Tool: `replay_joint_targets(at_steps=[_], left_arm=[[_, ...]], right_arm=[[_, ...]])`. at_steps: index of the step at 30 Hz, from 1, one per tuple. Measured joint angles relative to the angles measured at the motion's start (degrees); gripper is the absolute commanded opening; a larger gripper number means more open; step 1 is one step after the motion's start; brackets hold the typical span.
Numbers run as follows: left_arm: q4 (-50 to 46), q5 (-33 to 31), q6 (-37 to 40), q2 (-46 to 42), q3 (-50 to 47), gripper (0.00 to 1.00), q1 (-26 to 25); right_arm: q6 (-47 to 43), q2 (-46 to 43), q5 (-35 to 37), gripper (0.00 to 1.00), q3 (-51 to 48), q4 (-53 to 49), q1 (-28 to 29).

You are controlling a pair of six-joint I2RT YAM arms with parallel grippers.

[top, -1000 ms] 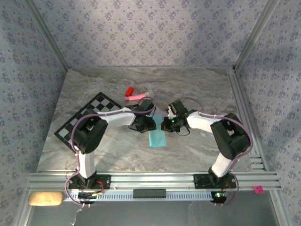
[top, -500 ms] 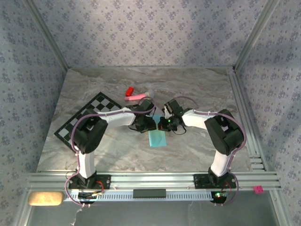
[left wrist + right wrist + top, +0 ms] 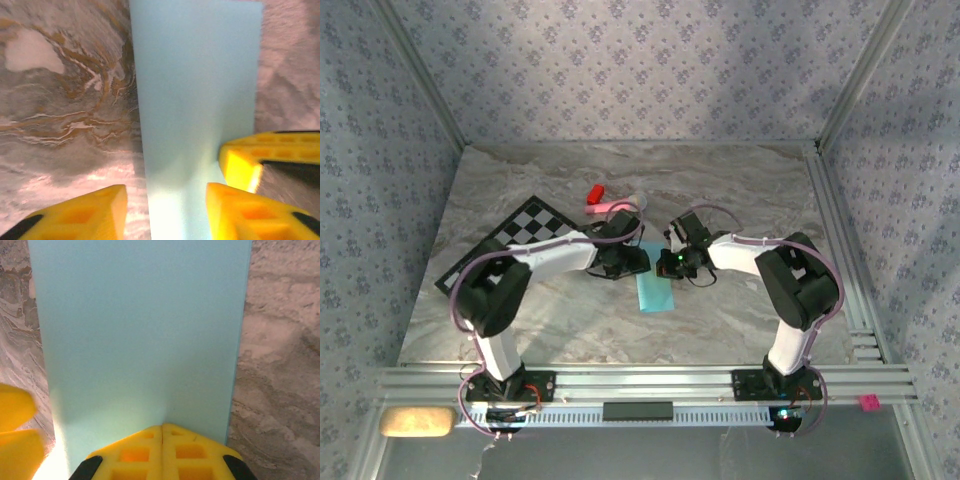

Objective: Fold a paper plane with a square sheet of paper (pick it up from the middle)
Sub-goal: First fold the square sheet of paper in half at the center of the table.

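The square sheet of paper (image 3: 653,292) lies on the marble table as a narrow light-blue rectangle, folded over. In the left wrist view the sheet (image 3: 195,100) runs away from my left gripper (image 3: 166,194), which is open. One yellow finger (image 3: 100,210) is over bare marble left of the paper's edge, the other finger (image 3: 235,210) over the paper. My right gripper (image 3: 161,428) is shut, its tips set against the sheet (image 3: 140,330) near its middle. From above, the left gripper (image 3: 640,263) and right gripper (image 3: 668,266) come close together there.
A black-and-white checkered mat (image 3: 520,235) lies to the left under the left arm. Behind the grippers are a pink stick toy (image 3: 610,206) and a red block (image 3: 595,192). Metal rails (image 3: 640,382) run along the near edge.
The right gripper has moved left onto the paper's middle. The left arm's elbow has swung out to the left and its jaws have opened slightly.
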Motion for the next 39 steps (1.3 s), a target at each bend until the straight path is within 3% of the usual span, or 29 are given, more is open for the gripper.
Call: replay_joint_targets(at_steps=[6, 11, 19, 39], left_arm=[[10.3, 4.9, -1.4, -8.0, -7.0, 0.15, 2.6], [20.3, 12.7, -3.0, -6.9, -11.0, 0.0, 3.8], [28.5, 18.6, -4.4, -2.1, -11.6, 0.0, 3.7], [27.9, 17.1, -1.0, 2.7, -16.0, 0.0, 3.8]], right_arm=[[0.0, 0.0, 0.0, 0.0, 0.1, -0.2, -0.2], [0.0, 0.3, 0.0, 0.0, 0.6, -0.9, -0.2], [0.1, 0.3, 0.0, 0.0, 0.7, -1.2, -0.3], [0.5, 0.2, -0.2, 0.0, 0.3, -0.8, -0.4]])
